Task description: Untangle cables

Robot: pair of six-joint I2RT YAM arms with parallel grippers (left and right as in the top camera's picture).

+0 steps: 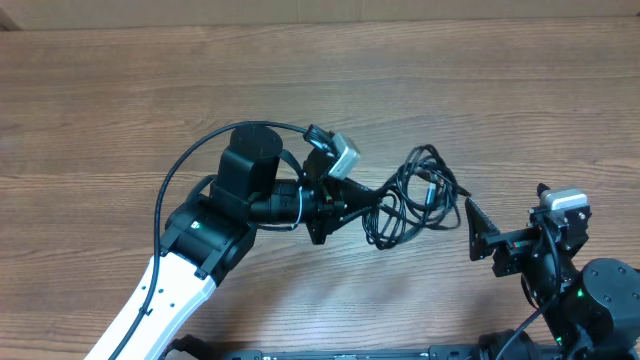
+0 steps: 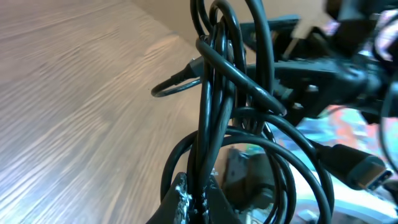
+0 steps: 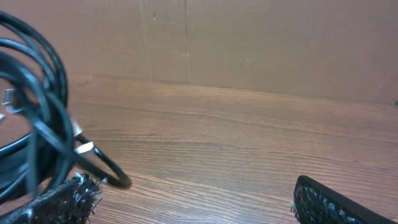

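We are at the start of the untangling proper. The left tool point(image 1: 372, 203) is clamped tight on the cables point(image 1: 420, 195) at the left edge of the knot. In the left wrist view its fingertips point(image 2: 185, 200) pinch several strands together where they meet. The right tool point(image 1: 472, 230) stands just to the right of the bundle with its jaws as wide as they go and nothing between them. In its own view the two pads frame bare desk point(image 3: 249, 143), and the cords point(image 3: 37, 124) crowd in at the left edge. One low loop lies just beside the left-hand pad point(image 3: 68, 196).

We judge that the next move falls to the right tool. It needs to come in a little further and pick a single outer loop or a free end, not a handful. It should then close on that and draw it away while the left tool anchors the rest. Taking two strands at once would likely tighten the knot.

The cables are thin, black and glossy, wound into a loose cluster of overlapping loops near the middle of the wooden desk point(image 1: 300, 80), between the two arms. A silver-tipped plug point(image 3: 84, 147) pokes out on the right tool's side. A larger dark connector point(image 2: 364, 171) shows in the left wrist view. The bundle is at least partly lifted off the desk.
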